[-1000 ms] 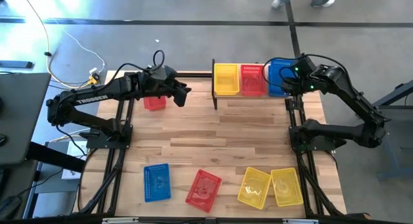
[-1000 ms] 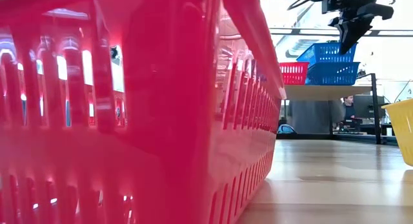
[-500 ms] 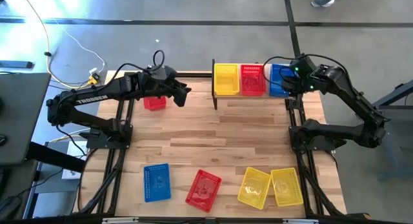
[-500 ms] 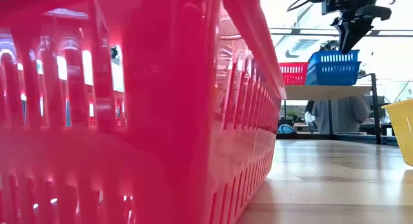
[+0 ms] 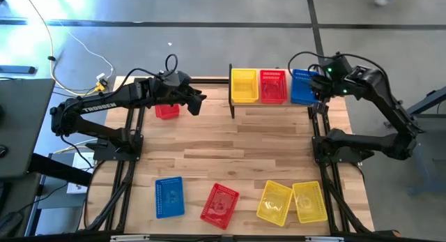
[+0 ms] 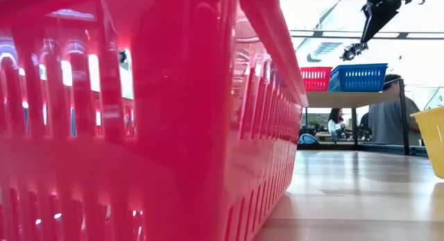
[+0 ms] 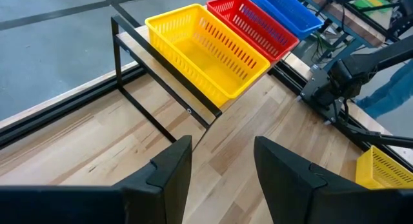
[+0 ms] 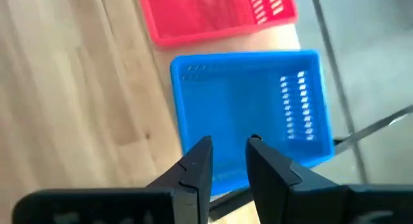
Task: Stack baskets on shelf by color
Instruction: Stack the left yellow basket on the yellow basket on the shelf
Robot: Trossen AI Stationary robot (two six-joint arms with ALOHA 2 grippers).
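- Baskets on the shelf [image 5: 235,106]: a yellow basket [image 5: 244,85], a red basket [image 5: 272,86] and a blue basket [image 5: 302,86] sit side by side on its plank top, with small gaps between them.
- Whether any of these three is a stack of two is hard to tell from above.
- Right gripper [image 8: 227,161] hangs above the blue basket's outer end, fingers parted with a narrow gap and nothing between them; the low view shows it clear of the basket's rim.
- Left gripper [image 7: 221,162] hovers over the table's far left part, jaws apart and empty, pointing toward the shelf.
- Another red basket [image 5: 167,111] lies on the tabletop [image 5: 223,158] partly under the left arm.
- Along the near edge lie a second blue basket [image 5: 168,197], a tilted red basket [image 5: 220,204] and two yellow baskets [image 5: 293,201] touching each other.
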